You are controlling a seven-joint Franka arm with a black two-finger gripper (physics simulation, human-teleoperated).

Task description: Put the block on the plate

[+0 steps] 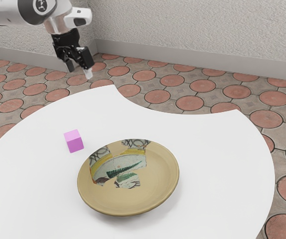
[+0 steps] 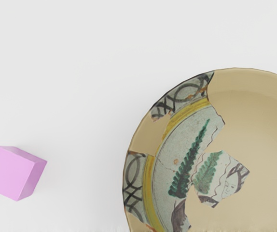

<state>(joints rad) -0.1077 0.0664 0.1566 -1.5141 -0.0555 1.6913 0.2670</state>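
My gripper (image 1: 79, 69) hangs in the air at the exterior view's upper left, open, its two fingers apart with nothing between them. The block (image 1: 74, 141), a small pink-purple cube, rests on the white table, beside the plate and not touching it. The plate (image 1: 158, 186) is round and tan, with a patchwork of painted fragments; its inside holds nothing. In the wrist view, the block (image 2: 9, 173) stands apart from the plate (image 2: 259, 116), with bare table between them. My gripper is well above the table and clear of both.
The white table (image 1: 217, 149) has a rounded outline with a concave cut-out along its edge on the wall side. Around it lies a floor of round reddish tiles (image 1: 203, 85), and a textured pale wall (image 1: 198, 30) stands behind.
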